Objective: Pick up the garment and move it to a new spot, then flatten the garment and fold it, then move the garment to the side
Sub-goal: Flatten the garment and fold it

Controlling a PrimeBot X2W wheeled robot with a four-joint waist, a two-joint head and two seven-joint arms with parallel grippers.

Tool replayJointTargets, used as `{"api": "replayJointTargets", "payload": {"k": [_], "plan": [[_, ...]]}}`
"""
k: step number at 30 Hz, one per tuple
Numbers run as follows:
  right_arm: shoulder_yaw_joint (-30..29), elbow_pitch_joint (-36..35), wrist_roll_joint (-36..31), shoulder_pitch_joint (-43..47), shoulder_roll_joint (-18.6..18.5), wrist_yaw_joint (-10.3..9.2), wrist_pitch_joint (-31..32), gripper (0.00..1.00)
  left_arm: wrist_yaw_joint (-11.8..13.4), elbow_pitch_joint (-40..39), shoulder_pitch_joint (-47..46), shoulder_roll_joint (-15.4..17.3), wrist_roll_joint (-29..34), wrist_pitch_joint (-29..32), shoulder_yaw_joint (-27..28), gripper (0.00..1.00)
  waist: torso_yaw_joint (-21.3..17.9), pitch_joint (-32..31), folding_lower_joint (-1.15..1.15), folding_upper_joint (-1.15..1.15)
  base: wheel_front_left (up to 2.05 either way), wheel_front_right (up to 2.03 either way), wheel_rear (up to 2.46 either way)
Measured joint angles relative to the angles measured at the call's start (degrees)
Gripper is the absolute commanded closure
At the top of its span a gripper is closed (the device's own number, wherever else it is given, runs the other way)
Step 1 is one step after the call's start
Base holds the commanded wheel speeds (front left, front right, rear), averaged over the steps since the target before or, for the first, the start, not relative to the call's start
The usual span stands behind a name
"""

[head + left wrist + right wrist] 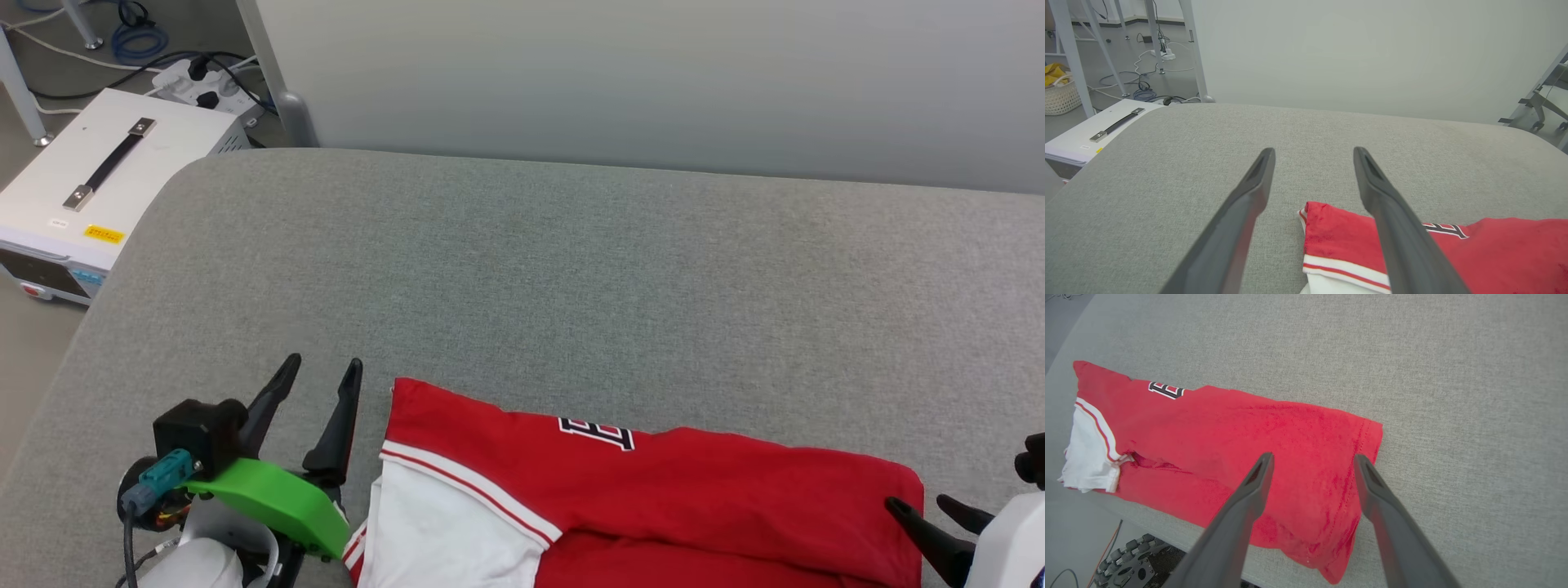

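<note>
The garment (653,490) lies at the lower centre and lower right of the head view, on the grey padded surface (571,269) near its front edge. It is folded into a long red band. A white sleeve with red-white striped trim shows at the band's left end. Part of the black, white-outlined lettering shows at its upper edge.

The left gripper (325,363) stands at lower left, just beside the sleeve end, fingers spread wide and empty. The right gripper (916,502), at lower right, is over the hem end, also spread wide and gripping nothing.

garment (694,490): bottom cut by head view edge | lettering (596,433): mostly hidden
</note>
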Motion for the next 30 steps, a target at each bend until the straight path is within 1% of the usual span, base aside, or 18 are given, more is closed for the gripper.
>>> {"api": "replayJointTargets", "payload": {"k": [3, 7, 9, 12, 18, 23, 28, 29, 30], "plan": [[-4.01, 0.32, -5.33, 0.53, 5.47, 0.00, 3.15, 0.00, -0.66, 1.31, 0.18, -1.71, 2.76, -0.78, 2.93, 0.00, 0.02, 0.65, 0.00, 0.00, 0.00, 0.00, 0.00], [-7.30, 0.73, -9.57, 0.48, 10.73, 0.00, 5.54, 0.00, -2.53, 1.05, 1.33, -4.94, 9.16, -0.83, 9.57, 0.00, 0.10, 1.65, 0.00, 0.00, 0.00, 0.00, 0.00], [-8.32, 1.29, -11.59, 0.40, 12.41, 0.00, 6.32, 0.00, -3.93, 1.35, 2.68, -6.70, 11.32, -0.83, 12.33, 0.00, 0.13, 2.21, 0.00, 0.00, 0.00, 0.00, 0.00], [-9.76, 2.59, -13.50, -0.09, 14.41, 0.00, 7.05, 0.00, -6.73, 2.25, 4.77, -9.50, 14.11, -0.83, 16.10, 0.00, 0.18, 3.17, 0.00, 0.00, 0.00, 0.00, 0.00], [-11.06, 6.93, -14.97, -1.98, 16.27, 0.00, 7.70, 0.00, -11.29, 3.93, 5.73, -13.66, 18.30, -0.83, 20.98, 0.00, 0.56, 4.82, 0.00, 0.00, 0.00, 0.00, 0.00], [-10.81, 10.83, -14.85, -3.37, 16.69, 0.00, 7.43, 0.00, -14.37, 5.39, 5.72, -15.91, 20.49, -0.83, 23.71, 0.00, 1.11, 5.93, 0.00, 0.00, 0.00, 0.00, 0.00], [-9.18, 14.46, -13.71, -4.64, 16.85, -0.08, 6.82, 0.00, -16.57, 6.69, 5.70, -17.83, 22.84, -0.83, 26.02, 0.00, 1.46, 6.76, 0.00, 0.00, 0.00, 0.00, 0.00], [-7.16, 15.81, -13.12, -5.40, 16.19, -0.11, 6.39, 0.00, -17.63, 7.24, 5.70, -18.56, 23.52, -0.83, 26.86, 0.00, 1.51, 7.07, 0.00, 0.00, 0.00, 0.00, 0.00], [-6.55, 16.08, -12.72, -5.60, 16.00, -0.27, 6.31, 0.00, -17.84, 7.48, 5.69, -18.83, 23.81, -0.83, 27.16, 0.00, 1.49, 7.13, 0.00, 0.00, 0.00, 0.00, 0.00]]}}
